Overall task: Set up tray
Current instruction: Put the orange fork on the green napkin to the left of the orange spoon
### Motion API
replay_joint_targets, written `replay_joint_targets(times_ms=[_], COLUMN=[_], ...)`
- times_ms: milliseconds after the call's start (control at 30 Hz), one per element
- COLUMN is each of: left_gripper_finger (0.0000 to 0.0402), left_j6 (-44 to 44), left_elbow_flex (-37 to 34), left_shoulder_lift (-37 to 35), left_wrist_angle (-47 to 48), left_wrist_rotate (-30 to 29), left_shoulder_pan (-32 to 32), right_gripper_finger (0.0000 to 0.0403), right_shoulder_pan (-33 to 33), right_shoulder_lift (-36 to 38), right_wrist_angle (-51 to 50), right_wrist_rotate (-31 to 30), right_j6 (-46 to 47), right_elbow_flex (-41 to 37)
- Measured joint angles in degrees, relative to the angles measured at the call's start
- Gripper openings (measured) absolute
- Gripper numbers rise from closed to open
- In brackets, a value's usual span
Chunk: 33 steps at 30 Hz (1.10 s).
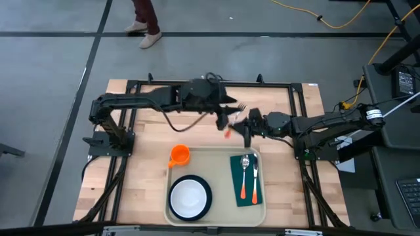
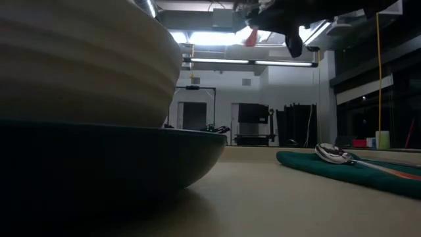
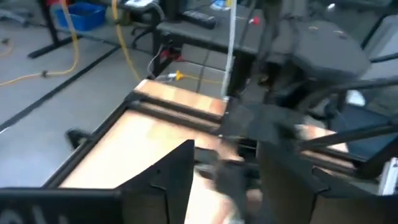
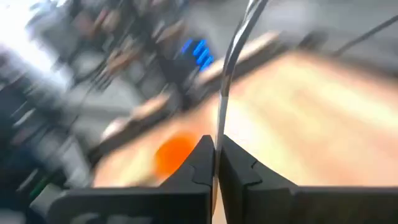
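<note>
The right gripper (image 1: 231,124) is pinching a fork (image 1: 237,109) by its metal shaft above the bare wood, just beyond the far edge of the tray (image 1: 216,156) — which is sitting at the table's near middle, holding a cup (image 1: 180,155), bowl (image 1: 190,196) and napkin (image 1: 245,179). The left gripper (image 1: 226,105) is hovering beside it, fingers spread.

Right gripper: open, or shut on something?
Shut on a fork: the right gripper pinches its metal shaft, fingers nearly touching, above the table behind the tray.
</note>
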State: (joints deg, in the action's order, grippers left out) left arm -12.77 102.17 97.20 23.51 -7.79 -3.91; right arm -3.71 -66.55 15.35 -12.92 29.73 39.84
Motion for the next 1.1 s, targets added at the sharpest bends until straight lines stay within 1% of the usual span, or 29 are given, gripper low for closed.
replay_joint_targets(times_ms=[100,200,267,300,400,467,567,667,733,800,900,1000,1100], left_gripper_finger=[0.0179,0.0182,0.0179,0.0177,0.0168,0.0161,0.0148,0.0137,0.0132,0.0130,0.0130,0.0130,0.0130], left_j6=[-1.1,-3.0,-3.4,-3.3,-2.1,-1.7,-1.6,-1.6,-1.4,-1.3,-0.7,-0.4,-0.4], left_elbow_flex=[0.0,0.1,0.1,0.1,0.0,0.0,0.0,0.0,0.0,0.0,0.0,0.0,0.0], left_shoulder_lift=[-2.1,-3.2,-3.2,-3.2,-3.2,-3.1,-3.1,-3.1,-3.1,-3.1,-3.1,-3.1,-3.1], left_wrist_angle=[3.7,9.0,11.7,13.3,14.8,14.8,14.9,15.7,16.5,16.9,16.9,16.9,16.9], left_wrist_rotate=[0.2,0.7,0.9,0.9,0.8,1.4,2.1,3.2,3.5,3.5,3.5,4.0,4.6], left_shoulder_pan=[-1.1,-1.8,-1.9,-1.9,-1.5,-1.0,0.2,1.3,1.8,2.0,2.0,2.1,2.2], right_gripper_finger=[0.0010,0.0010,0.0010,0.0010,0.0010,0.0010,0.0010,0.0010,0.0010,0.0010,0.0010,0.0010,0.0010], right_shoulder_pan=[-1.1,-2.5,-4.1,-5.3,-9.4,-12.3,-16.6,-20.6,-23.0,-25.2,-27.3,-28.2,-28.3], right_shoulder_lift=[0.4,0.7,0.7,0.7,0.5,0.5,0.5,0.2,-0.7,-2.7,-6.8,-12.0,-17.5], right_wrist_angle=[-6.0,-11.4,-16.1,-18.2,-21.4,-20.2,-13.5,-5.5,-2.7,-2.1,-0.6,1.6,8.4], right_wrist_rotate=[10.8,20.0,24.0,24.5,22.6,19.5,13.1,5.0,0.4,-2.6,-3.3,-1.3,1.3], right_j6=[3.5,6.3,7.7,8.2,11.0,14.5,20.4,27.0,32.3,36.8,41.1,42.7,45.0], right_elbow_flex=[0.3,0.3,0.3,0.3,-0.3,-1.1,-2.8,-6.0,-8.2,-9.7,-10.2,-9.7,-9.5])
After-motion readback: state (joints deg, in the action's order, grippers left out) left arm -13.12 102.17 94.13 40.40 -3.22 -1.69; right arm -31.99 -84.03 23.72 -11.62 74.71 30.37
